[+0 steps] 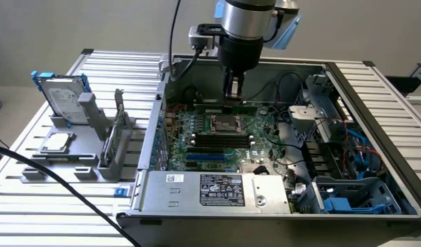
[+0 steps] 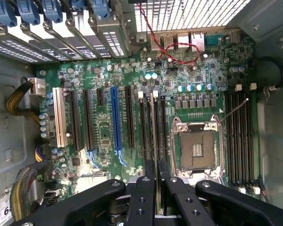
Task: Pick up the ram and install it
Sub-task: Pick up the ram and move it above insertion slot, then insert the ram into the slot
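Ram [image 1: 212,109] in claw [image 1: 232,102] over motherboard [image 1: 208,128]

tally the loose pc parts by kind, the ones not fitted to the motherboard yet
hard drive: 1
processor chip: 1
ram, held in the pincer: 1
expansion card: 1
total: 4
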`<state>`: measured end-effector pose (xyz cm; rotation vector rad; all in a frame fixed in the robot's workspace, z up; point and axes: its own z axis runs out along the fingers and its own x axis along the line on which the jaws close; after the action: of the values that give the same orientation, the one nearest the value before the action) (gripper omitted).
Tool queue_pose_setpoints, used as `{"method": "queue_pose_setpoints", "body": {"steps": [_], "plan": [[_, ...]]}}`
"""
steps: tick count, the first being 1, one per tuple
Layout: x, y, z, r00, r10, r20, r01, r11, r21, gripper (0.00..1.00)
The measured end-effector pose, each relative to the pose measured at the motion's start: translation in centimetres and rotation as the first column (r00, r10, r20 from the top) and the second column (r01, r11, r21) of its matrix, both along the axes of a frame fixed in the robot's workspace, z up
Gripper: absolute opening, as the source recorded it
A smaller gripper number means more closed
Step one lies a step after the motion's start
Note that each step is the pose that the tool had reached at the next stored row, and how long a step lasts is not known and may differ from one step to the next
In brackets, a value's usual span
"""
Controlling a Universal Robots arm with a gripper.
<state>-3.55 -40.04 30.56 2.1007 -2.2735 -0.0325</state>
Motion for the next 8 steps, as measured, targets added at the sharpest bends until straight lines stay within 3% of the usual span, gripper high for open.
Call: {"method": "queue_pose_setpoints", "body": {"steps": [8], "plan": [[0.0, 0.0, -0.01, 1.0, 0.0, -0.0004, 0.0, 1.0, -0.0001, 0.14]]}}
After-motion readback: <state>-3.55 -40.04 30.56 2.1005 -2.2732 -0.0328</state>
